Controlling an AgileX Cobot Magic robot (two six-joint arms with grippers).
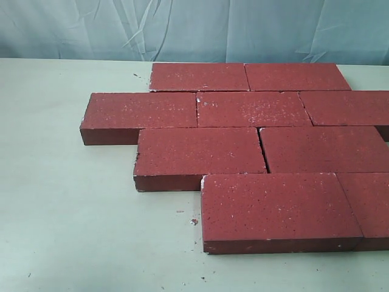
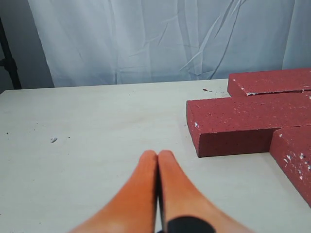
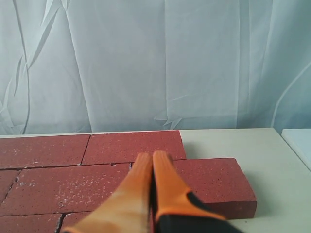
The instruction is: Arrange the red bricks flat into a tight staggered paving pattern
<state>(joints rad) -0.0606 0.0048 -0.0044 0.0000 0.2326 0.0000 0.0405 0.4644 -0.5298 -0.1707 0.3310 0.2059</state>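
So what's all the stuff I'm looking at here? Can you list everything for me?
table: one, pale greenish white, under everything
bricks: nine showing, dark red with white speckles, lying flat in four staggered rows; the rightmost are cut off by the picture edge
crumbs: a few, pale and dark, scattered on the table near the bricks
curtain: one, pale bluish white, creased, behind the table
pole: one, black, beside the curtain, seen only in the left wrist view
left fingers: two, orange, pressed together, empty, over bare table
right fingers: two, orange, pressed together, empty, over the bricks
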